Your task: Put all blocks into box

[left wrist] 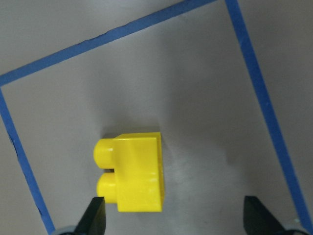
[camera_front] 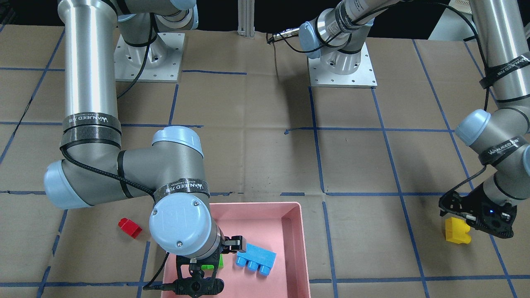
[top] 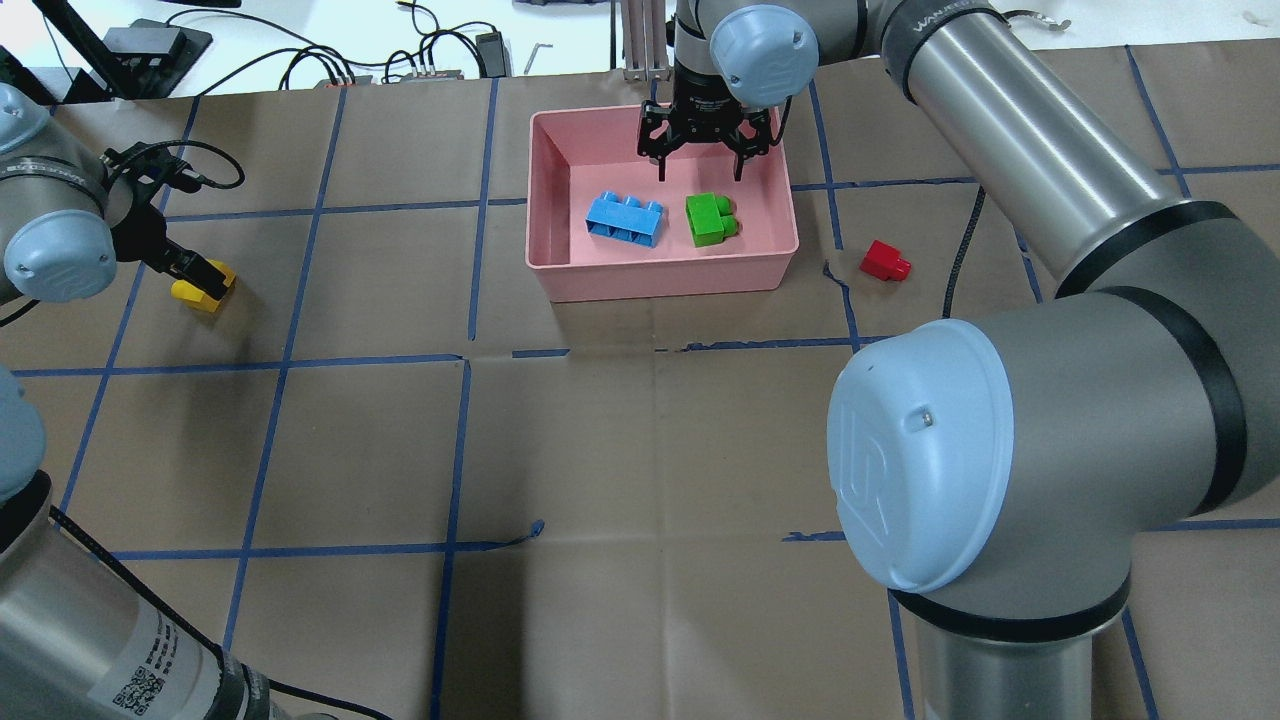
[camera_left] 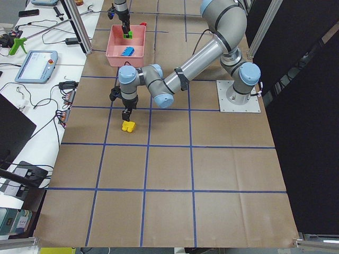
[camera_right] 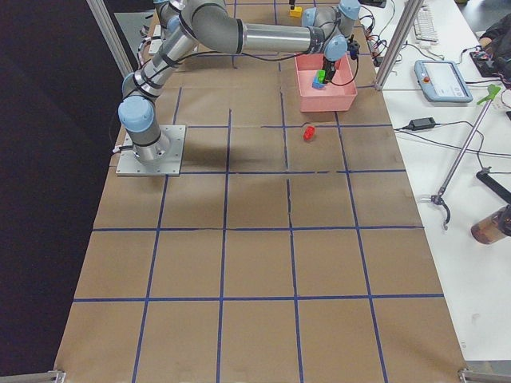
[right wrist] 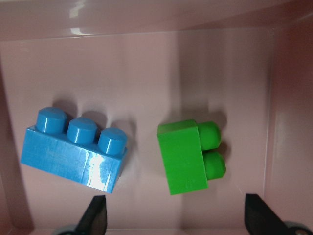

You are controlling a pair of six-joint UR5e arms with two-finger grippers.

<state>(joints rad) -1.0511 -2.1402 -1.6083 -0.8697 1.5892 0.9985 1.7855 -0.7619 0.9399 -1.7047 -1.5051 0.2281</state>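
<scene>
The pink box (top: 660, 281) stands at the far middle of the table. The light blue block (top: 625, 218) and the green block (top: 710, 218) lie on its floor, apart from each other. My right gripper (top: 699, 172) hangs open and empty just above the green block (right wrist: 183, 156), beside the blue block (right wrist: 76, 147). The yellow block (top: 203, 291) lies on the table at the far left. My left gripper (top: 193, 272) is open right above it; in the left wrist view the yellow block (left wrist: 134, 171) sits near one fingertip (left wrist: 98, 215). The red block (top: 885, 261) lies on the table to the right of the box.
The table is brown paper with blue tape lines (top: 460, 450). The arm bases (camera_front: 341, 66) are bolted at the robot's side. Cables and devices (top: 420, 60) lie beyond the far edge. My right arm's elbow (top: 1000, 440) looms large over the right half.
</scene>
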